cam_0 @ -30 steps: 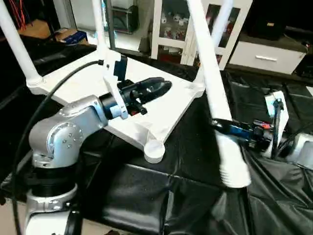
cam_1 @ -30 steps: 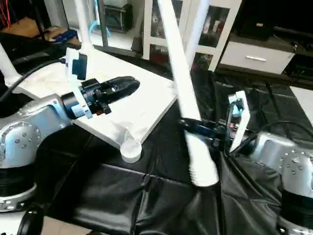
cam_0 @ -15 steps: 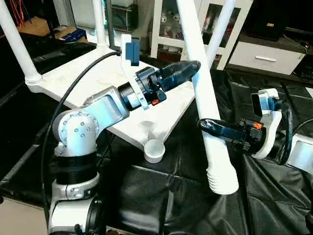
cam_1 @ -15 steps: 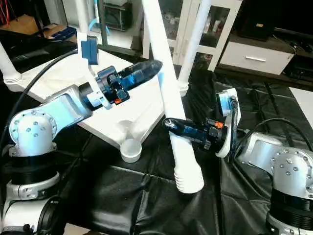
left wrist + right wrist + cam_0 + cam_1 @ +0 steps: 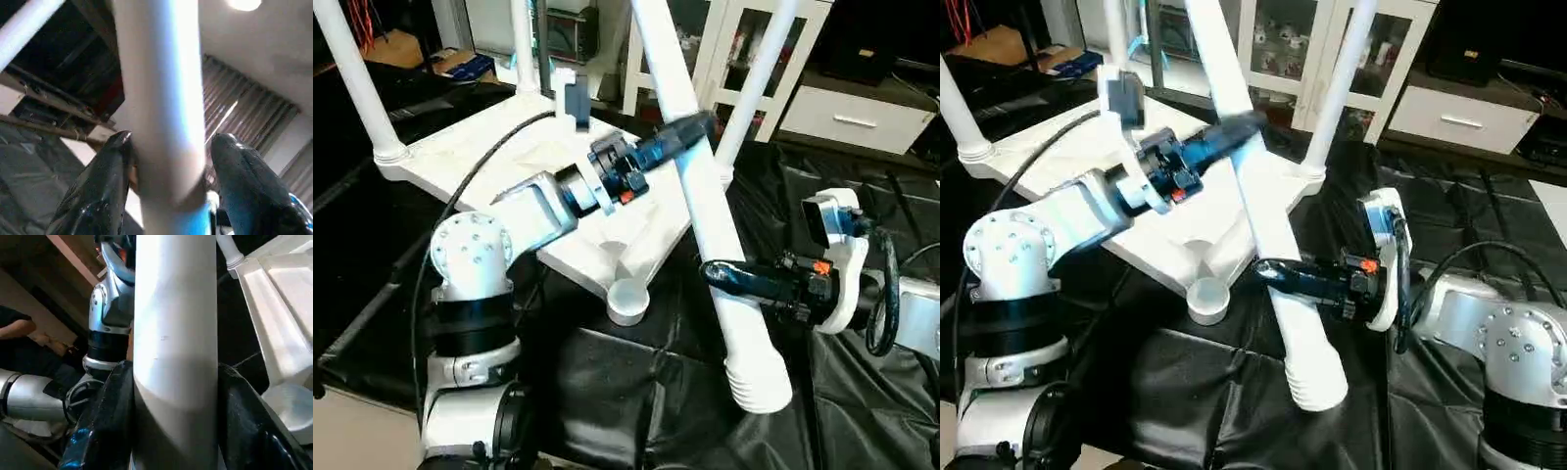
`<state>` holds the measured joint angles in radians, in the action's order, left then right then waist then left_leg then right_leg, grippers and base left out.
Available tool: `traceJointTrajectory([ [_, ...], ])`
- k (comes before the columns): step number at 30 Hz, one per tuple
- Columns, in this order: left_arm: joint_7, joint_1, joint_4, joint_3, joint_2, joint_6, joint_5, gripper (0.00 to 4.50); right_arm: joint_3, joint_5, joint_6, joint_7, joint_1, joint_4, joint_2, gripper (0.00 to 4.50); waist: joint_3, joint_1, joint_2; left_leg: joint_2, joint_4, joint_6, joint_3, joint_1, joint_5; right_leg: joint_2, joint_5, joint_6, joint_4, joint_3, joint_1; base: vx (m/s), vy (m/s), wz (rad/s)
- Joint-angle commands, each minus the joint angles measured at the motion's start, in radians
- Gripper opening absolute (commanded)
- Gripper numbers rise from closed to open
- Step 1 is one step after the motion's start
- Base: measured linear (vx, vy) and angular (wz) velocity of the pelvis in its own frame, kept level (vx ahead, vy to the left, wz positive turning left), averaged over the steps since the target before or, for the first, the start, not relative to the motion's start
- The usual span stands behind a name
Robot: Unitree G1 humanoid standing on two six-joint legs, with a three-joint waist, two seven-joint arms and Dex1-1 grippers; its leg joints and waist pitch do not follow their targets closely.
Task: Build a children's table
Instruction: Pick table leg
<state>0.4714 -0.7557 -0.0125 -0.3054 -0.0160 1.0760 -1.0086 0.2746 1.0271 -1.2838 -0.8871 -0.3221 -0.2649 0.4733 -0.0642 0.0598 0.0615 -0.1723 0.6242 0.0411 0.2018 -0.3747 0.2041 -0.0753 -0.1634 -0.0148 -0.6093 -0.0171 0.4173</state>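
— On the black cloth (image 5: 636,392), what lies there?
— The upturned table top (image 5: 499,162), three legs socketed upright.
— And the loose leg (image 5: 705,211)?
— Tilted — right gripper (image 5: 720,276) jaws clamped low, left gripper (image 5: 690,132) jaws around it higher.

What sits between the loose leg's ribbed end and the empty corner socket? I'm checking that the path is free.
Only bare black sheet separates the loose leg's ribbed end from the empty corner socket, as both eye views show.
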Motion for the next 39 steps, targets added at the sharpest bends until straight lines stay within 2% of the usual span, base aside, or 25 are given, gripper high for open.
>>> traceJointTrajectory([
  [1, -0.029, -0.027, 0.021, -0.020, 0.011, 0.015, -0.035, 2.42, -0.003, 0.006, 0.013, -0.001, 0.004, -0.021, 0.022, 1.77, 0.066, 0.002, 0.003, -0.045, -0.079, 0.016, -0.028, 0.013, 0.144, -0.051, -0.323, 0.163, 0.081, 0.026, -0.044, 0.000, 0.000, 0.00],
  [3, -0.028, -0.028, 0.033, -0.030, 0.005, 0.028, -0.052, 2.38, -0.020, -0.004, 0.024, -0.007, 0.012, -0.020, 0.034, 1.77, 0.068, 0.003, 0.001, -0.045, -0.079, 0.015, -0.029, 0.014, 0.142, -0.051, -0.321, 0.162, 0.081, 0.026, -0.045, 0.000, 0.000, 0.00],
  [4, -0.028, -0.028, 0.033, -0.030, 0.005, 0.028, -0.052, 2.15, -0.020, -0.004, 0.024, -0.007, 0.012, -0.020, 0.034, 1.77, 0.068, 0.003, 0.002, -0.044, -0.078, 0.014, -0.028, 0.014, 0.141, -0.051, -0.319, 0.161, 0.082, 0.025, -0.045, 0.000, 0.000, 0.00],
  [9, -0.005, -0.006, 0.020, 0.002, -0.016, 0.066, -0.056, 1.95, -0.052, -0.034, 0.041, -0.005, 0.025, -0.020, 0.048, 1.77, 0.067, 0.003, -0.001, -0.045, -0.079, 0.018, -0.028, 0.015, 0.146, -0.051, -0.321, 0.161, 0.081, 0.026, -0.044, 0.000, 0.000, 0.00],
  [11, -0.008, -0.001, 0.013, 0.012, -0.020, 0.069, -0.057, 1.69, -0.054, -0.035, 0.044, -0.004, 0.026, -0.020, 0.048, 1.77, 0.067, 0.003, -0.001, -0.045, -0.080, 0.019, -0.029, 0.015, 0.151, -0.052, -0.327, 0.161, 0.081, 0.025, -0.044, 0.000, 0.000, 0.00],
  [14, -0.011, 0.003, 0.005, 0.033, -0.029, 0.064, -0.039, 1.65, -0.058, -0.037, 0.048, -0.002, 0.026, -0.021, 0.052, 1.77, 0.067, 0.003, -0.001, -0.046, -0.080, 0.022, -0.029, 0.016, 0.158, -0.052, -0.337, 0.158, 0.082, 0.025, -0.043, 0.000, 0.000, 0.00],
  [15, -0.013, 0.005, 0.003, 0.043, -0.034, 0.060, -0.027, 1.63, -0.060, -0.039, 0.052, 0.001, 0.027, -0.021, 0.054, 1.77, 0.067, 0.004, -0.005, -0.046, -0.081, 0.023, -0.030, 0.017, 0.158, -0.052, -0.335, 0.157, 0.082, 0.026, -0.043, 0.000, 0.000, 0.00],
  [18, -0.023, 0.004, 0.005, 0.053, -0.044, 0.041, -0.001, 1.63, -0.066, -0.049, 0.071, 0.009, 0.030, -0.019, 0.060, 1.77, 0.068, 0.004, -0.004, -0.047, -0.081, 0.023, -0.029, 0.016, 0.153, -0.052, -0.314, 0.158, 0.081, 0.026, -0.044, 0.000, 0.000, 0.00],
  [24, -0.050, -0.031, 0.013, 0.034, -0.056, -0.003, 0.026, 1.62, -0.078, -0.079, 0.115, 0.016, 0.033, -0.020, 0.068, 1.77, 0.067, 0.003, -0.004, -0.047, -0.081, 0.023, -0.029, 0.016, 0.157, -0.052, -0.307, 0.169, 0.080, 0.026, -0.045, 0.000, 0.000, 0.00],
  [25, -0.056, -0.036, 0.013, 0.033, -0.060, -0.010, 0.031, 1.62, -0.078, -0.086, 0.122, 0.022, 0.031, -0.018, 0.066, 2.33, 0.067, 0.002, -0.004, -0.047, -0.081, 0.025, -0.029, 0.016, 0.163, -0.052, -0.313, 0.167, 0.080, 0.026, -0.044, 0.000, 0.000, 0.00],
  [26, -0.058, -0.042, 0.014, 0.032, -0.065, -0.019, 0.037, 1.62, -0.075, -0.089, 0.126, 0.031, 0.025, -0.011, 0.061, 2.47, 0.067, 0.002, -0.004, -0.047, -0.081, 0.025, -0.029, 0.016, 0.163, -0.053, -0.314, 0.166, 0.080, 0.026, -0.044, 0.000, 0.000, 0.00],
  [32, -0.069, -0.079, 0.030, 0.039, -0.098, -0.085, 0.089, 1.61, -0.070, -0.141, 0.212, 0.082, -0.031, 0.034, 0.037, 2.89, 0.069, -0.004, -0.004, -0.045, -0.081, 0.033, -0.030, 0.014, 0.157, -0.052, -0.320, 0.150, 0.079, 0.025, -0.044, 0.000, 0.000, 0.00],
  [34, -0.073, -0.092, 0.031, 0.042, -0.105, -0.094, 0.101, 1.60, -0.069, -0.153, 0.239, 0.082, -0.047, 0.037, 0.037, 3.13, 0.070, -0.003, -0.005, -0.045, -0.079, 0.028, -0.028, 0.016, 0.148, -0.050, -0.287, 0.164, 0.076, 0.026, -0.045, 0.000, 0.000, 0.00],
  [36, -0.072, -0.094, 0.030, 0.047, -0.109, -0.095, 0.108, 1.60, -0.069, -0.154, 0.241, 0.080, -0.051, 0.037, 0.039, 3.20, 0.071, -0.002, -0.006, -0.045, -0.078, 0.020, -0.027, 0.017, 0.130, -0.049, -0.247, 0.177, 0.071, 0.025, -0.046, 0.000, 0.000, 0.00],
  [38, -0.072, -0.099, 0.026, 0.058, -0.118, -0.096, 0.119, 1.60, -0.079, -0.165, 0.253, 0.070, -0.058, 0.033, 0.052, 3.39, 0.072, 0.000, -0.007, -0.046, -0.077, 0.013, -0.026, 0.018, 0.117, -0.048, -0.223, 0.186, 0.068, 0.025, -0.046, 0.000, 0.000, 0.00],
  [39, -0.071, -0.103, 0.021, 0.074, -0.127, -0.098, 0.126, 1.60, -0.103, -0.185, 0.264, 0.058, -0.064, 0.028, 0.073, 3.48, 0.072, 0.000, -0.007, -0.046, -0.077, 0.011, -0.026, 0.017, 0.113, -0.048, -0.213, 0.192, 0.067, 0.025, -0.047, 0.000, 0.000, 0.00],
])
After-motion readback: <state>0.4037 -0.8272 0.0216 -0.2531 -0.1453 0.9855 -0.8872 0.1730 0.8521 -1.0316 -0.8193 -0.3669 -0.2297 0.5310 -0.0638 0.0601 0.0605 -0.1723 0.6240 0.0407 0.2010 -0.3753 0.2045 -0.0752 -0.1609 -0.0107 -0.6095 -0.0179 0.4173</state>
